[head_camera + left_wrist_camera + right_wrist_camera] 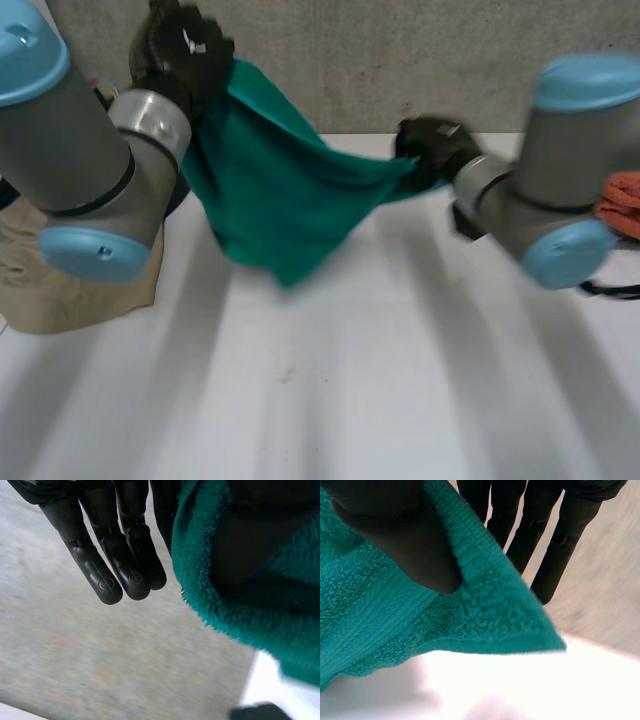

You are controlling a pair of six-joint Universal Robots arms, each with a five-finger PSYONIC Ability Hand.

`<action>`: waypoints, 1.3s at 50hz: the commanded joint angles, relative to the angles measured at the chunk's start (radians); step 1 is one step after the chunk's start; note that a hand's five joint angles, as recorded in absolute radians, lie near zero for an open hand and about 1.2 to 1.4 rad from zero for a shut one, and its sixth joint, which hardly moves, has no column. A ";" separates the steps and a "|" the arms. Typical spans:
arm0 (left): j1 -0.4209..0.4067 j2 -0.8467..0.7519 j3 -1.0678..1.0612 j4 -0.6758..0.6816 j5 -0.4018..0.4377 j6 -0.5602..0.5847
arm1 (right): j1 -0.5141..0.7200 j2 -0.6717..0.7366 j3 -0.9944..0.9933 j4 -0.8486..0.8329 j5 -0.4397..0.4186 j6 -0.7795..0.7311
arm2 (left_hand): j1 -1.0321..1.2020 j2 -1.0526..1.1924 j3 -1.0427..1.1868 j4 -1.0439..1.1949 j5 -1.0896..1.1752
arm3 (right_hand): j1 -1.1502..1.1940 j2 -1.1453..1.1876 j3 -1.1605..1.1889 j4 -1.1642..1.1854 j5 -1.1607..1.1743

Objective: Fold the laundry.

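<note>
A teal towel [270,190] hangs in the air above the white table [350,390], stretched between my two hands. My left hand [185,50] holds one corner high at the back left. In the left wrist view the towel [260,615] is pinched under the thumb [255,535], while the other fingers [100,555] stay straight beside it. My right hand [430,145] grips the opposite corner lower, at the middle right. There the thumb [395,535] presses the towel [380,615] against the fingers [560,540], and the corner tip sticks out past them. The towel's lower part sags to a point.
A beige cloth [60,280] lies crumpled at the table's left, under my left arm. An orange cloth [620,200] sits at the far right edge behind my right arm. A grey wall [400,60] stands behind the table.
</note>
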 commanded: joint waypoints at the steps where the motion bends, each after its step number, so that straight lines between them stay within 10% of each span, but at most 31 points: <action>1: -0.006 -0.025 -0.033 -0.135 0.040 -0.040 | -0.055 -0.216 0.195 -0.104 -0.011 -0.486 | 0.223 0.199 0.204 0.195 0.253 | 0.246 0.213 0.212 0.201 0.207; 19: 0.003 -0.248 0.404 0.361 -0.064 -0.109 | -0.026 0.062 -0.030 -0.950 0.170 -0.496 | 0.223 0.199 0.204 0.195 0.253 | 0.246 0.213 0.212 0.201 0.207; 34: -0.089 -0.169 -0.068 0.126 -0.153 -0.195 | -0.039 0.007 0.248 -0.649 0.106 -0.477 | 0.054 0.029 0.035 0.025 0.084 | 0.246 0.213 0.212 0.201 0.207; 43: -0.166 -0.134 -0.243 -0.056 -0.119 -0.408 | -0.085 0.036 0.406 -0.524 0.086 -0.631 | -0.997 -1.022 -1.016 -1.026 -0.967 | 0.246 0.213 0.212 0.201 0.207; 58: 0.101 -0.010 -0.153 -0.317 -0.020 -0.381 | -0.127 -0.007 0.449 -0.504 0.083 -0.594 | -0.975 -0.999 -0.993 -1.003 -0.944 | 0.246 0.213 0.212 0.201 0.207; 65: 0.238 -0.111 -0.096 -0.270 0.302 -0.385 | -0.121 -0.041 0.458 -0.463 0.046 -0.559 | -0.558 -0.582 -0.577 -0.586 -0.528 | 0.246 0.213 0.212 0.201 0.207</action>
